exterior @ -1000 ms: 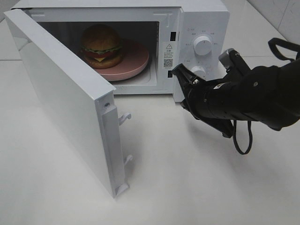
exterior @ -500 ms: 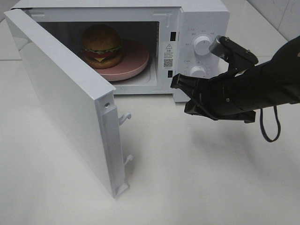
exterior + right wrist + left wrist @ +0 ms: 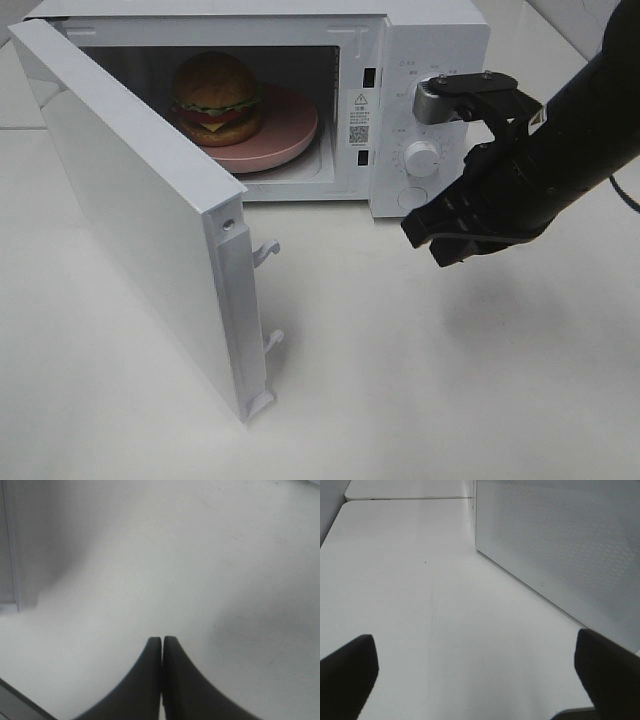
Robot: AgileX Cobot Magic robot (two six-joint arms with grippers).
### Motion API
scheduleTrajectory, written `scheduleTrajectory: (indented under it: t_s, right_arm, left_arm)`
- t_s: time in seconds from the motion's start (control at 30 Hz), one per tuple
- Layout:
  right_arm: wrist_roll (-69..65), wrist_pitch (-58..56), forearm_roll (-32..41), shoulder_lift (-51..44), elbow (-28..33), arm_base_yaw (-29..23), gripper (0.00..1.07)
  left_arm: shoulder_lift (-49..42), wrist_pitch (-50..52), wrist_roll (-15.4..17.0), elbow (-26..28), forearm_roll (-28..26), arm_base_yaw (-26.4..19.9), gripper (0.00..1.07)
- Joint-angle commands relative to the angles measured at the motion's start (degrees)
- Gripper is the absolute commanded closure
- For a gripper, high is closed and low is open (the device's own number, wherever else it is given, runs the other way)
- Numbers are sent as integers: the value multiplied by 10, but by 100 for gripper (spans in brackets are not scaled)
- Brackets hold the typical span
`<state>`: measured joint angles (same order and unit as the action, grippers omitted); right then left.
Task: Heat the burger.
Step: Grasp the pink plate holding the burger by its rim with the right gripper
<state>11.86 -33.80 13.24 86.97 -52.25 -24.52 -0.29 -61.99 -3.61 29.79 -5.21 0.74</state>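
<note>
The burger [image 3: 214, 97], with a golden-brown bun and lettuce, sits on a pink plate [image 3: 292, 130] inside the white microwave [image 3: 420, 40]. The microwave door [image 3: 130, 200] stands wide open toward the front left. My right gripper [image 3: 432, 240] hovers above the table in front of the control panel, pointing down; in the right wrist view [image 3: 161, 640] its fingers are pressed together with nothing between them. My left gripper [image 3: 475, 642] is open and empty over bare table, next to the door's perforated outer face [image 3: 570, 545]. It is out of the high view.
The right arm [image 3: 540, 160] covers part of the control panel and hides the upper knob; the lower knob [image 3: 422, 157] shows. Door latch hooks [image 3: 265, 252] stick out at the door's free edge. White table [image 3: 400, 380] extends in front.
The right arm has swung right and up, away from the microwave opening, and its gripper now points down at the table. The burger, plate and door have not moved.
</note>
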Motion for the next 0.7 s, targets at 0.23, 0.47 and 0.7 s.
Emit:
scheduleTrajectory:
  t_s: [0.23,0.47,0.7]
  right_arm:
    - [306,-114,-45,-5,-45,3,107]
    - [548,-111,-49,-5,-47,3,105]
    - [656,-107,-78,-5,-47,2,104]
  left_arm:
    - [-3,7,3,-2,-1,-2,6]
    - [-3,7,3,-2,-1,-2,6]
    - [-3,7,3,-2,-1,-2,6]
